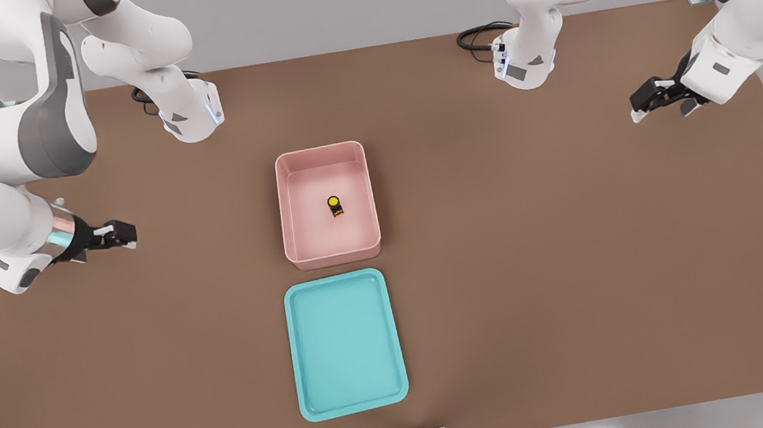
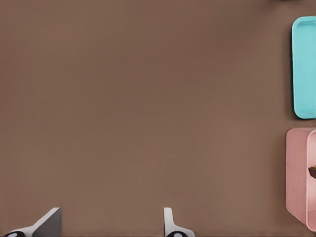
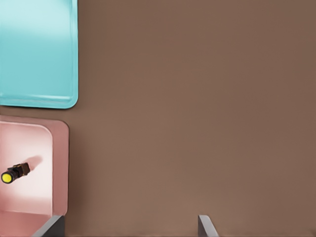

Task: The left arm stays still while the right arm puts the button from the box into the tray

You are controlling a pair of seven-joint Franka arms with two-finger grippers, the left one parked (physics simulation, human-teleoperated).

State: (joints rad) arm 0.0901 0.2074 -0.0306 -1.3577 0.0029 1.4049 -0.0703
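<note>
**Reaching for the button**

Our claw hangs open and empty over the counter, well off to the front view's left of the box. We should come in from above, clear the deep walls, and straddle the button squarely.

The button stands alone in the box; the tray beside it holds nothing.

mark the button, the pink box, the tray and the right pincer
button (image 1: 334, 202), front view, on its yellow cap.
pink box (image 1: 287, 211), front view, on its wall.
tray (image 1: 354, 407), front view, on its rim.
right pincer (image 1: 126, 234), front view, between its fingertips.
</note>
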